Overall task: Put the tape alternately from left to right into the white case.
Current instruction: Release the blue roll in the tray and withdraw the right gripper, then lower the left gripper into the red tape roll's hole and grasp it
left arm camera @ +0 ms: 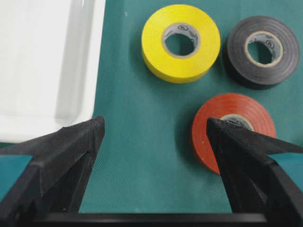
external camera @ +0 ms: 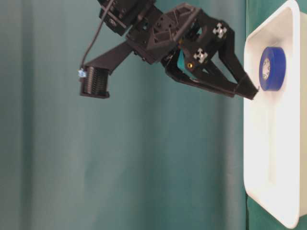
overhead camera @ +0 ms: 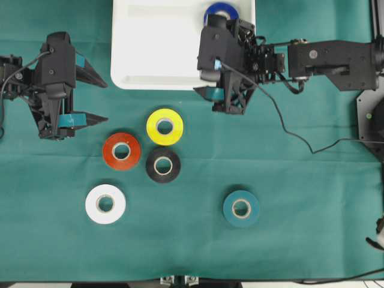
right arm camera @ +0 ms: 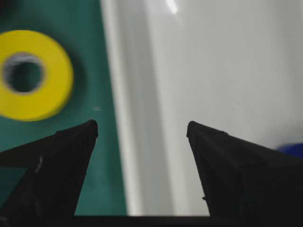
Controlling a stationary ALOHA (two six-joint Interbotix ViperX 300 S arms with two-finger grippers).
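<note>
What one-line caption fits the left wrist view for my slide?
Open black fingers frame green cloth beside round yellow, black and red tape rolls, white plastic case at left.

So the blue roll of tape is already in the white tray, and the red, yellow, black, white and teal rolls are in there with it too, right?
Not quite. Only the blue roll lies in the white tray. The overhead view shows the red, yellow, black, white and teal rolls all on the green cloth in front of the tray.
</note>
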